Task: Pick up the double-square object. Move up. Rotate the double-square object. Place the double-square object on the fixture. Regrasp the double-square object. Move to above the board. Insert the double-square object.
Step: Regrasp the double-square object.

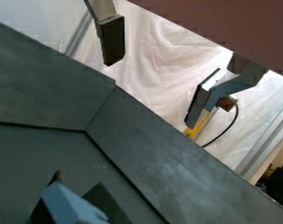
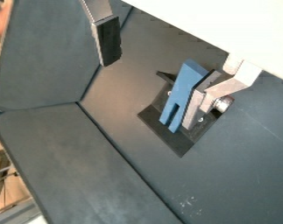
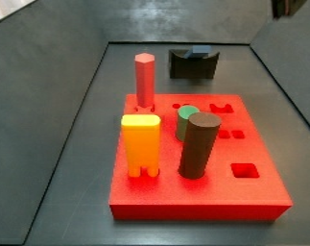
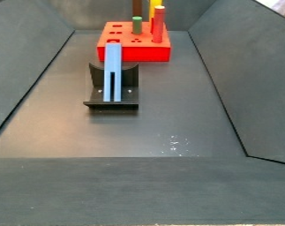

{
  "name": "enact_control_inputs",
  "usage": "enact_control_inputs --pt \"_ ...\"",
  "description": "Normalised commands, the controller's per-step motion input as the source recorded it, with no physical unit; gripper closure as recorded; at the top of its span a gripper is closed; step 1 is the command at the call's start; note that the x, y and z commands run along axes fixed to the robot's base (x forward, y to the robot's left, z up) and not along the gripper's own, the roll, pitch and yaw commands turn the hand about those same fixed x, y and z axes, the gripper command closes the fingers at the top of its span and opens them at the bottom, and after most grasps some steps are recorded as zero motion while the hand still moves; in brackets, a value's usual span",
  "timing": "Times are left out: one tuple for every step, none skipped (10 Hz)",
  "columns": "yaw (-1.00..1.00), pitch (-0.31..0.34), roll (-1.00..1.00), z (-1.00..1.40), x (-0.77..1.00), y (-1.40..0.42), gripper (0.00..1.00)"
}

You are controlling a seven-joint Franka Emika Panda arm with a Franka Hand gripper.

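Observation:
The double-square object (image 4: 113,75) is a slim blue-grey bar propped up on the black fixture (image 4: 131,92), in front of the red board (image 4: 132,48). In both wrist views my gripper (image 2: 155,87) (image 1: 155,92) hangs open above them, holding nothing. One finger (image 2: 106,39) is well off to the side, and the other finger (image 2: 214,94) is well above the bar (image 2: 182,92) and apart from it. The bar's end (image 1: 71,208) and the fixture (image 1: 102,194) show at the frame edge. In a side view the fixture (image 3: 192,63) stands behind the board (image 3: 196,192) and the bar shows on top of it.
On the board stand a red hexagonal peg (image 3: 143,79), an orange notched block (image 3: 140,144), a dark brown cylinder (image 3: 200,144) and a green peg (image 3: 185,115). Several cut-out holes (image 3: 245,170) are open. Sloping dark walls (image 4: 39,79) enclose the floor.

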Motion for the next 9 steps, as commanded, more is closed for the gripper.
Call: enact_control_inputs --pt "0.11 -0.07 0.07 -1.0 0.06 0.03 0.0" --pt "0.08 -0.087 0.06 -1.0 0.07 0.03 0.0" --pt "0.05 -0.092 0.06 -1.0 0.08 0.03 0.0" --pt "0.03 -0.095 0.06 -1.0 0.08 0.03 0.0" --pt "0.01 -0.09 0.06 -1.0 0.08 0.02 0.0" --pt "-0.01 -0.076 0.06 -1.0 0.09 0.02 0.0" --pt "-0.02 -0.065 0.06 -1.0 0.1 0.02 0.0" --pt "-0.02 -0.047 0.06 -1.0 0.1 0.01 0.0" --pt "-0.03 -0.028 0.06 -1.0 0.11 0.01 0.0"
